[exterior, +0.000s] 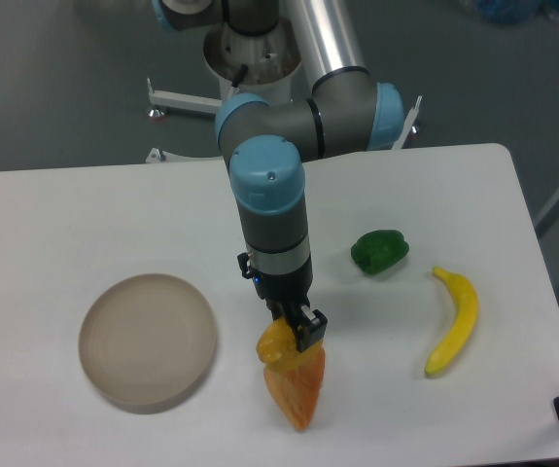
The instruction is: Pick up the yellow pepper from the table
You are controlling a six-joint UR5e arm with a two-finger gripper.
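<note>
Fingers (307, 329) of the gripper (294, 336) point down at the near part of the table (85, 214), with the yellow pepper (274, 343) right at their tips. One dark finger shows on the pepper's right side, pressed against it; the other is hidden behind the pepper, so they look closed around it, holding it. The pepper sits at the top end of an orange wedge (296, 389), touching or overlapping it from this angle, and I cannot tell whether the pepper rests on the table or is raised off it. The arm (271, 209) stands nearly upright above the gripper, grey with a blue cap at its joint. To the left of the pepper lies a round beige plate (147, 340), apart from it. To the right, a green pepper (379, 251) sits on the white top, and farther right a banana (455, 320) lies lengthwise toward the near edge.
</note>
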